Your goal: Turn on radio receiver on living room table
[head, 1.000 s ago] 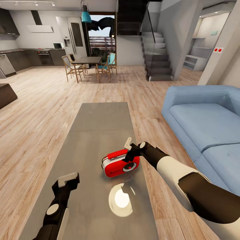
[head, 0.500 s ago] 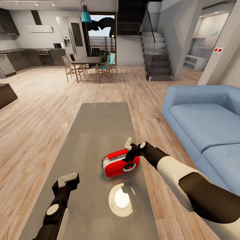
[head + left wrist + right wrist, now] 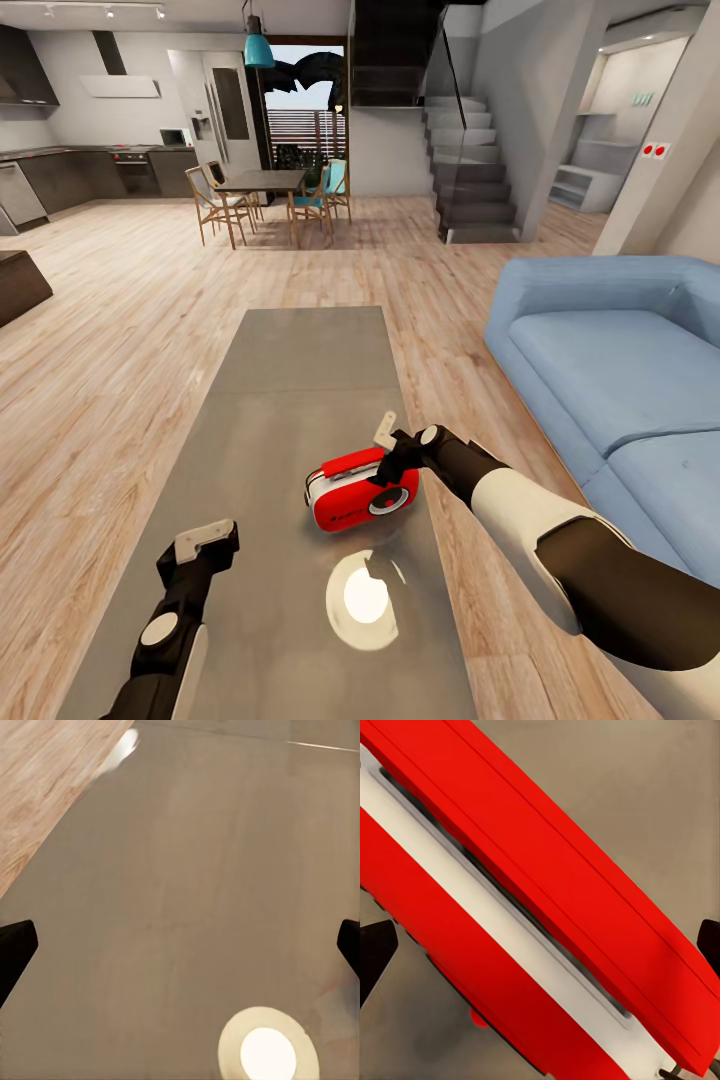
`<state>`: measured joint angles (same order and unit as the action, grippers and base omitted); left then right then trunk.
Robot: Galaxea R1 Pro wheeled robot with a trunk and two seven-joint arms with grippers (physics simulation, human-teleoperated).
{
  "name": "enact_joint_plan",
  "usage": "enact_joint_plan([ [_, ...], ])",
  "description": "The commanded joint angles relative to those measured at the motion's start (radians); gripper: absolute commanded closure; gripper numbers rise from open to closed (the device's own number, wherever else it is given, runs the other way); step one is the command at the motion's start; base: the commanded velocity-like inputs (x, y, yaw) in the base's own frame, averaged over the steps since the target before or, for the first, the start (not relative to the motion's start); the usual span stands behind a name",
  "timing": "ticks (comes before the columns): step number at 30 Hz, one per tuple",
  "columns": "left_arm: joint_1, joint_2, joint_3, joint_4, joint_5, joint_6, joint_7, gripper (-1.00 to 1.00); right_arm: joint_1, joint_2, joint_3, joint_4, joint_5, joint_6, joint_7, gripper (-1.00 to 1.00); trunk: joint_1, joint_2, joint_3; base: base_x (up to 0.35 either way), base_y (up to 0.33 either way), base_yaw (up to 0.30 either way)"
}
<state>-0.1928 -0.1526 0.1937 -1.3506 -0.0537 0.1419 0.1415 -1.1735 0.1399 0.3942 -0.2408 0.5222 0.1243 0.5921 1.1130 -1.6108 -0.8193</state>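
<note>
The red radio receiver (image 3: pixel 358 490) lies on the glossy grey table (image 3: pixel 300 370), toward its right edge, with the round dial facing me. My right gripper (image 3: pixel 385 453) hangs right over the radio's right end, open, with one white finger raised above it. In the right wrist view the radio's red body and handle (image 3: pixel 532 892) run slantwise between the two dark fingertips (image 3: pixel 375 952), which stand far apart. My left gripper (image 3: pixel 205 545) hovers open over bare table at the near left, apart from the radio. Its fingertips (image 3: pixel 15 949) frame the grey top.
A blue sofa (image 3: pixel 620 370) runs along the right side of the table. A bright lamp reflection (image 3: pixel 365 598) sits on the near tabletop. Far behind stand a dining table with chairs (image 3: pixel 262 195), a kitchen counter (image 3: pixel 90 170) and stairs (image 3: pixel 470 170). Wood floor lies left of the table.
</note>
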Motion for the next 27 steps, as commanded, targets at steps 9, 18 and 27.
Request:
enact_joint_plan([
  [9,0.000,-0.004,-0.002,0.011,-0.005,0.005,0.007,-1.00,0.000,0.001,0.000,-0.004,0.002,-0.001,-0.001,-1.00,0.000,0.000,0.000,0.000,0.000,0.000],
  [18,0.000,-0.003,-0.003,0.036,0.001,0.001,0.000,-1.00,0.000,0.001,-0.001,-0.010,0.002,-0.002,-0.003,-1.00,0.000,0.000,0.000,0.000,0.000,0.000],
  [27,0.000,-0.002,-0.009,0.038,0.002,0.002,-0.005,-1.00,0.000,0.004,-0.002,-0.012,0.001,-0.002,-0.081,-1.00,0.000,0.000,0.000,0.000,0.000,0.000],
])
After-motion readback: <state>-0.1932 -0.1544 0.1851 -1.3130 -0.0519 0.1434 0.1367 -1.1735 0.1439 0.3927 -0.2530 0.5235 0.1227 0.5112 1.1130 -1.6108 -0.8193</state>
